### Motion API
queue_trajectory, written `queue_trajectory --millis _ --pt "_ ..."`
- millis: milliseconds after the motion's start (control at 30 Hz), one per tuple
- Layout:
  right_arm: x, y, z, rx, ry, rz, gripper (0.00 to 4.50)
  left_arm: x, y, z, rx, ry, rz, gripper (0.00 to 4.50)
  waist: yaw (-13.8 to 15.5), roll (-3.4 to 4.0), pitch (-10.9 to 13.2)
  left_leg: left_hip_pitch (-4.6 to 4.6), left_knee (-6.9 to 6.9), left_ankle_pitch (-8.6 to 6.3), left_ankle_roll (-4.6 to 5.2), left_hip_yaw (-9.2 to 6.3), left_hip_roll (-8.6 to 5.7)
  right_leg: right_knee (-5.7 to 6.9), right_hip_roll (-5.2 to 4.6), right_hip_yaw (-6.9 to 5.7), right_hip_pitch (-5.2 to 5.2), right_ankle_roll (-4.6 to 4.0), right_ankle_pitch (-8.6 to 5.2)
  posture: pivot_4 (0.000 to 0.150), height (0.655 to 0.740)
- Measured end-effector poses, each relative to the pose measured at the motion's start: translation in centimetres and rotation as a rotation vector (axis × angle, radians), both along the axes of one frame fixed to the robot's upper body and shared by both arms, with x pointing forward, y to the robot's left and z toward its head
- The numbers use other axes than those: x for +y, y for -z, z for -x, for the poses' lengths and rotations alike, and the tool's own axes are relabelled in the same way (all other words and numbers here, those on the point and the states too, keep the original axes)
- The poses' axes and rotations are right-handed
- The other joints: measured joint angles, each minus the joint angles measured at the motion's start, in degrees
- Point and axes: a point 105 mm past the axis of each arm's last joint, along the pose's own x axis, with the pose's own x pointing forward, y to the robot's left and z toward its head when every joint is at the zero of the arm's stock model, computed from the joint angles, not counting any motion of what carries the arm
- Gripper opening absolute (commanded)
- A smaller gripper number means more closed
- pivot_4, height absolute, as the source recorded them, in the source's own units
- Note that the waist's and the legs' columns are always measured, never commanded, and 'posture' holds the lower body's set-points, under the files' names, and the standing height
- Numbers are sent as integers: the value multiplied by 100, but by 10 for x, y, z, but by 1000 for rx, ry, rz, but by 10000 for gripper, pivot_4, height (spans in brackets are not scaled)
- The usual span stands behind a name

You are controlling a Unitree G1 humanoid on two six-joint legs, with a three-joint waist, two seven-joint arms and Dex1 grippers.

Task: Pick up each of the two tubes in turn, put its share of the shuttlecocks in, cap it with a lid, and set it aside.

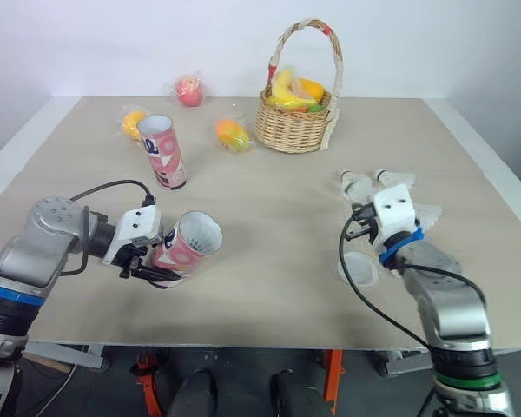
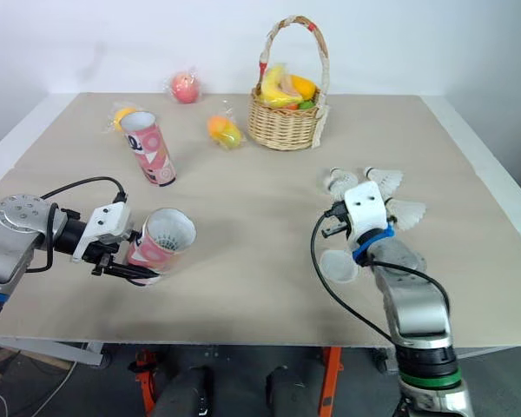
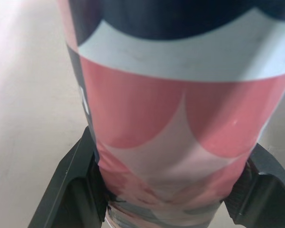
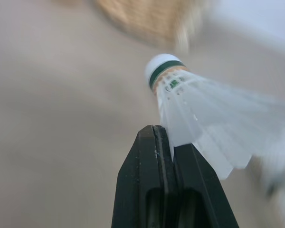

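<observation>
The shuttlecock is pinched only by the edge of its feather skirt between the pressed-together fingers of the right gripper, so it could be twisted loose or crushed in transit. The tube is clamped near its base by the left gripper and tilted, mouth toward two o'clock; the cork could be snagged on the rim by a misjudged approach. The tube lies well apart, at nine o'clock of the right gripper.
</observation>
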Motion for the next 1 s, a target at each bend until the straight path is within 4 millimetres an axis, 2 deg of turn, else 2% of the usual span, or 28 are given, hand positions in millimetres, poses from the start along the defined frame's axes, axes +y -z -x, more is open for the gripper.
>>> queue_trajectory --millis 33,100,133,267,300,467,500,600,800,900,933,967,1000 --pt "10 -8 3 -20 -76 12 627 0 0 0 1 0 -1 26835 -4 0 0 3 0 0 0 1 1 0 1 0 1 -5 1 1500 7400" --pt "44 -32 18 -81 -310 39 627 -1 0 -1 -1 5 -6 26835 -1 1 0 5 1 2 4 -5 3 0 5 -4 6 -9 3 1500 7400" --pt "66 -41 36 -113 -486 90 627 -2 0 -2 -2 12 -4 26835 12 0 0 4 1 2 4 -7 5 0 5 -9 10 -10 0 1500 7400" --pt "109 -35 75 -124 -904 344 627 -4 -1 -6 7 29 0 26835 17 0 1 3 10 2 4 -2 0 -7 -2 -7 24 -3 -10 1500 7400" --pt "113 -34 77 -130 -953 380 627 -5 -1 -6 7 33 -2 26835 17 0 1 3 15 2 4 -1 1 -9 -3 -6 26 -2 -9 1500 7400" --pt "122 -35 63 -170 -1050 534 627 -6 -1 -8 9 34 3 26835 20 -3 2 3 38 2 4 2 2 -11 -9 -9 43 -1 -9 1500 7400" --pt "129 -36 58 -195 -1085 597 627 -6 -1 -8 11 33 1 26835 12 -2 2 5 38 2 4 8 3 -11 -12 -9 42 -1 -9 1500 7400" --pt "145 -37 55 -243 -1155 678 627 -6 -1 -8 10 35 2 26835 22 -2 2 3 36 2 4 -1 4 -8 -11 -19 42 -2 -11 1500 7400" --pt "158 -28 50 -262 -1230 773 627 -7 -1 -7 9 36 2 26835 24 -2 2 -2 36 1 5 -3 1 -6 -16 -21 43 2 -16 1500 7400" --pt "166 -32 49 -262 -1260 779 10681 -6 -1 -7 10 31 2 26835 20 -2 3 2 36 1 5 -2 4 -2 -15 -21 42 -1 -14 1500 7400" --pt "169 -34 50 -263 -1270 772 14809 -6 -1 -7 9 31 2 26835 20 -1 3 2 36 1 5 -3 5 -1 -15 -23 43 -2 -14 1500 7400" --pt "173 -38 53 -241 -1302 743 20911 -6 -1 -7 9 30 2 26835 21 -1 3 2 36 1 5 -5 5 1 -15 -24 43 -4 -15 1500 7400" --pt "175 -43 56 -221 -1331 712 24301 -7 -1 -7 7 30 1 26835 22 -1 3 2 36 1 5 -9 5 1 -16 -27 45 -5 -16 1500 7400"
